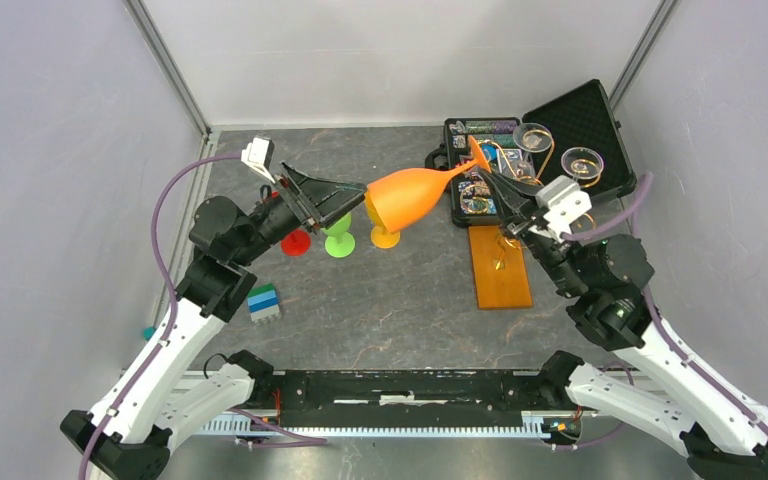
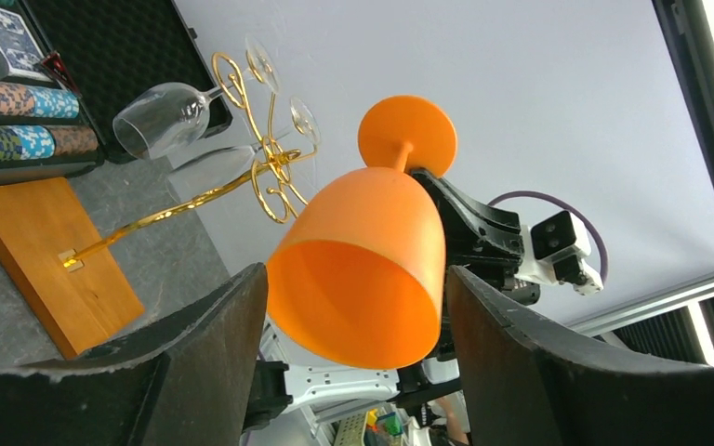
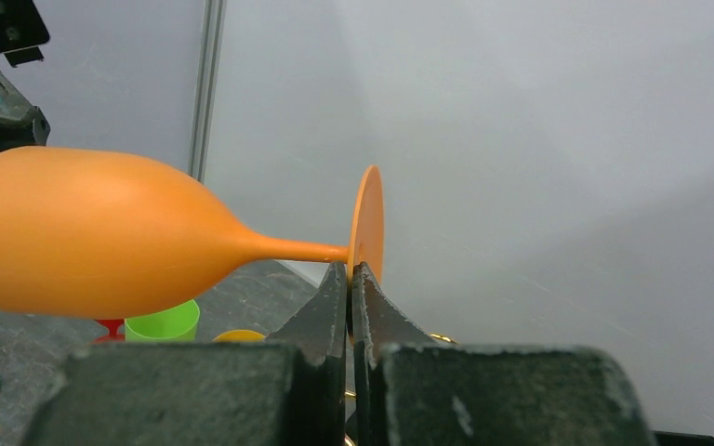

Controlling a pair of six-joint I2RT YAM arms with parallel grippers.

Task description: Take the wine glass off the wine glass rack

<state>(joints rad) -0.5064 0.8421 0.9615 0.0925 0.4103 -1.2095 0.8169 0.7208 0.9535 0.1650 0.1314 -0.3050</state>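
Observation:
An orange wine glass [image 1: 405, 197] [image 2: 363, 269] [image 3: 84, 232] lies level in the air over the table's middle. My right gripper [image 1: 490, 177] [image 3: 350, 269] is shut on the rim of its round foot. My left gripper [image 1: 355, 197] [image 2: 355, 279] is open, one jaw on each side of the bowl's mouth, with small gaps showing. The wine glass rack [image 1: 500, 265] [image 2: 270, 172], gold wire on a wooden base, stands at the right. Two clear glasses [image 1: 533, 135] [image 2: 163, 116] hang on its arms.
An open black case [image 1: 580, 120] with chips lies behind the rack. Small red [image 1: 296, 242], green [image 1: 339, 240] and yellow [image 1: 385, 237] cups stand under the orange glass. Blue-green blocks [image 1: 263, 302] lie by the left arm.

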